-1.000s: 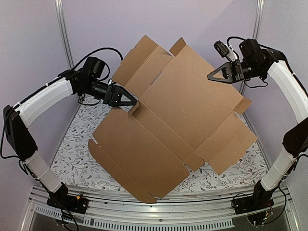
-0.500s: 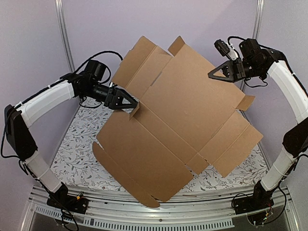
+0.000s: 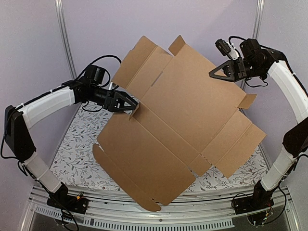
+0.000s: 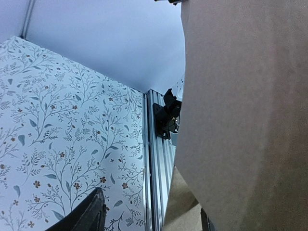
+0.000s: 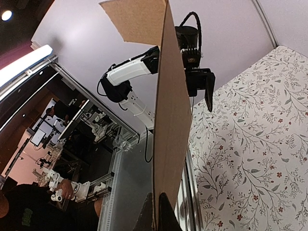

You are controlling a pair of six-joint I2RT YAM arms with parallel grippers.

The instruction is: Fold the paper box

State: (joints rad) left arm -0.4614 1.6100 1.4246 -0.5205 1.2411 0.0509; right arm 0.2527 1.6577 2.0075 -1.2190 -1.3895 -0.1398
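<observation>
Paper box point(image 3: 183, 120): flat, held up over the surface point(image 3: 72, 154).
Right hand point(image 3: 215, 73): pinching its upper right edge.
Left hand point(image 3: 131, 102): open by its left edge.

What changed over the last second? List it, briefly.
The left claw spread its fingers wider at the small side tab of the paper box and seems to have let go, staying beside it. The hanging sheet swung slightly, its lower corners drifting right and down. The right claw stayed shut on the upper right edge.
</observation>
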